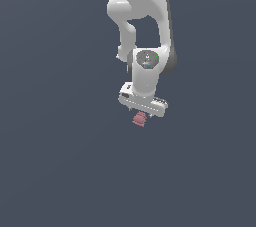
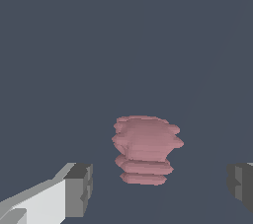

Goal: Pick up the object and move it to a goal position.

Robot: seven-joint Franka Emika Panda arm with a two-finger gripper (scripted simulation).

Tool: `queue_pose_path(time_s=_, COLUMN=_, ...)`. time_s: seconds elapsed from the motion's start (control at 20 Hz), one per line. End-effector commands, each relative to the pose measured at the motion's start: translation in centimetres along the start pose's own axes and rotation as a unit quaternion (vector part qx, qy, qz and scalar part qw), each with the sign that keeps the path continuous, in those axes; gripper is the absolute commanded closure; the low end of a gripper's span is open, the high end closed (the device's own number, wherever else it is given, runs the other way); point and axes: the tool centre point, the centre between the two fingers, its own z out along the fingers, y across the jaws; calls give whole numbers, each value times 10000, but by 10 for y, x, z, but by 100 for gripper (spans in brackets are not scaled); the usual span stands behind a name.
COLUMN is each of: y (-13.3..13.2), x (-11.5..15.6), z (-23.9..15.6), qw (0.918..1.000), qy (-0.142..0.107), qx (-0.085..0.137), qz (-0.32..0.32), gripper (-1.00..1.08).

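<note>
Grey fingertip pads (image 2: 79, 188) are spread wide either side of the ridged pink object (image 2: 146, 150), untouched, apparently positioned for grasping.

I see nothing standing around the object (image 1: 139, 119) on the flat grey ground (image 1: 55, 171); bare floor lies on every side of it in the exterior view. Only my own gripper (image 1: 142, 109) hangs right above it, blocking access from overhead. In the wrist view the object (image 2: 146, 149) sits between the two fingertips (image 2: 79, 188), with a gap on each side, neither touching it.
</note>
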Motion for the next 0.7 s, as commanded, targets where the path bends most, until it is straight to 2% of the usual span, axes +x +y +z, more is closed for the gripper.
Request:
queue_pose_path(time_s=0.0, y=-1, x=-3, z=5, qw=9999, qy=-5, qx=-9, qz=140, gripper=-92)
queue_pose_path(time_s=0.65, y=-2, x=-7, z=18, qw=9996, qy=-14, qx=-19, qz=267, gripper=-92)
